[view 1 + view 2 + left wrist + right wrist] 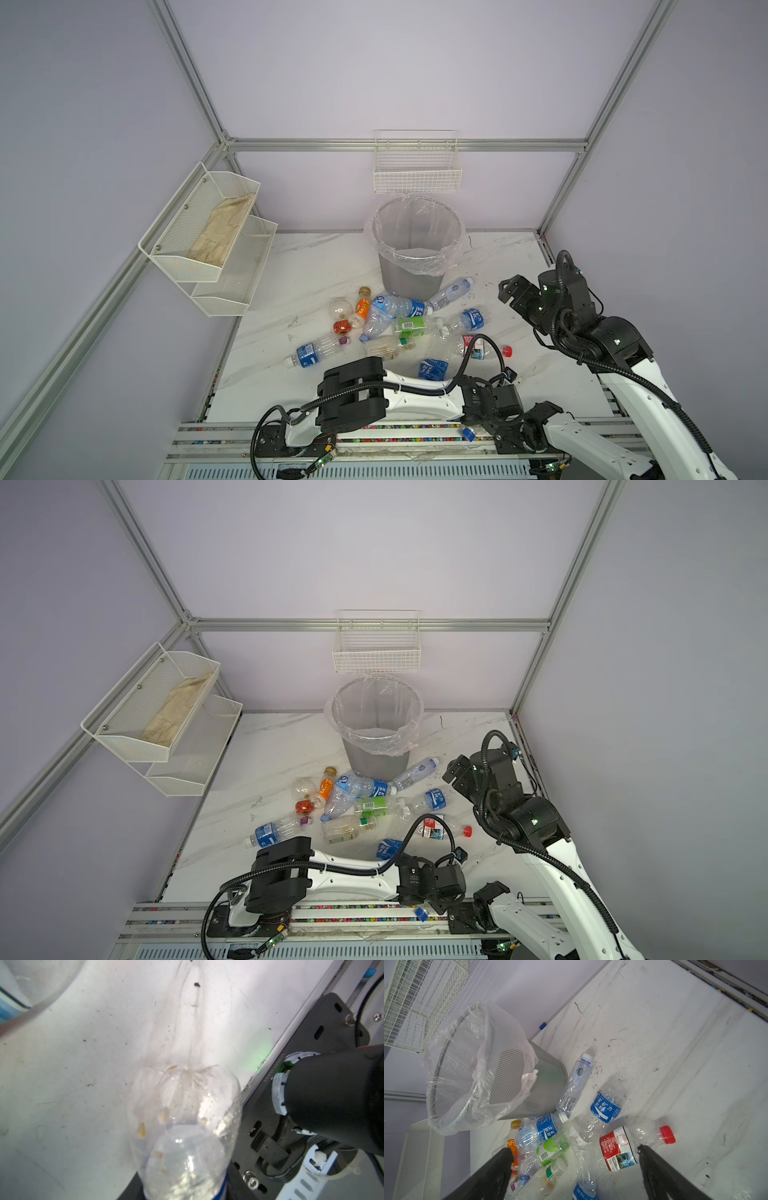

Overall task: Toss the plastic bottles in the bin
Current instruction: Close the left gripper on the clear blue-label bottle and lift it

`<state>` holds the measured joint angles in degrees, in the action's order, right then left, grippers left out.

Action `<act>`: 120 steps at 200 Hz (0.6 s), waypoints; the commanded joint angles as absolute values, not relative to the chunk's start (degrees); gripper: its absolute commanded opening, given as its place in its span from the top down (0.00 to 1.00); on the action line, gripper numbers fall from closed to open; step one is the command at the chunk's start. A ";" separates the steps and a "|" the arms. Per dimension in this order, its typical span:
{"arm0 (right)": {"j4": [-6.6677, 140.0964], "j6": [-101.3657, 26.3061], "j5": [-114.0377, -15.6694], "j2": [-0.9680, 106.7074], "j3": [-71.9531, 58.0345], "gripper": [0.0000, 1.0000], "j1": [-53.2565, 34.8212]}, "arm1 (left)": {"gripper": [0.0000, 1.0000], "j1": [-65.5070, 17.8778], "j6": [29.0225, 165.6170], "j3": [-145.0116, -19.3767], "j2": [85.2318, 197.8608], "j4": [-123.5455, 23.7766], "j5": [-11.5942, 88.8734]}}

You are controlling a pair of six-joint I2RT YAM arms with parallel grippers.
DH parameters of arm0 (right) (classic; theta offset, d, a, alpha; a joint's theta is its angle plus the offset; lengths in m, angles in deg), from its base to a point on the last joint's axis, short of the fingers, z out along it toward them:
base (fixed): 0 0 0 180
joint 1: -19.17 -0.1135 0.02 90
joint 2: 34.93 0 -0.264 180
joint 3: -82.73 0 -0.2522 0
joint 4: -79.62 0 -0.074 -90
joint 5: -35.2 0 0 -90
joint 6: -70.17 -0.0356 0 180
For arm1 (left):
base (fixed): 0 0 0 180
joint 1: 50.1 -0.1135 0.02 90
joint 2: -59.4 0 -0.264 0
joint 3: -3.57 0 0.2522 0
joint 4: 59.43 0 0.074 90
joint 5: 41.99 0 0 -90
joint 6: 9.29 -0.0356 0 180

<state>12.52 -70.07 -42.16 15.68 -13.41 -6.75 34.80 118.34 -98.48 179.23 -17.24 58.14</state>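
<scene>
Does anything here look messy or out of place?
Yes. Crumpled plastic bottles lie strewn on the table in front of the bin, whose inside looks empty. Dark specks dirty the table near them.

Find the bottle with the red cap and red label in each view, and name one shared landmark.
In a top view: the red-capped bottle lies at the right front edge of the pile.
In a top view: the red-capped bottle, same place.
Left wrist view: not in it.
Right wrist view: the red-capped bottle lies with its cap pointing away from the bin.
Landmark: the bin, behind the pile.
</scene>
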 commanded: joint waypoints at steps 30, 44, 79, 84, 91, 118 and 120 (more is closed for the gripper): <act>12.08 -70.01 -40.61 13.45 -13.99 0.03 -6.58 | 0.79 34.89 114.31 -100.62 170.96 -16.66 61.83; 12.08 -69.57 -40.14 12.97 -14.07 0.03 -6.59 | 0.79 34.88 113.81 -99.97 169.22 -16.74 62.75; 13.11 -66.72 -40.74 12.96 -14.25 0.03 -6.56 | 0.79 34.88 111.60 -97.12 163.64 -17.87 64.91; 13.13 -66.40 -40.61 13.01 -14.28 0.03 -6.52 | 0.79 34.89 111.30 -96.69 162.85 -18.06 65.26; 13.13 -66.18 -40.35 13.10 -14.34 0.03 -6.56 | 0.79 34.88 110.76 -96.00 161.60 -18.47 65.72; 13.46 -65.30 -39.78 13.39 -14.86 0.03 -6.59 | 0.79 34.87 110.49 -93.51 157.14 -18.67 69.72; 13.52 -65.28 -39.77 13.47 -14.91 0.03 -6.54 | 0.79 34.86 110.37 -93.38 156.74 -18.68 70.12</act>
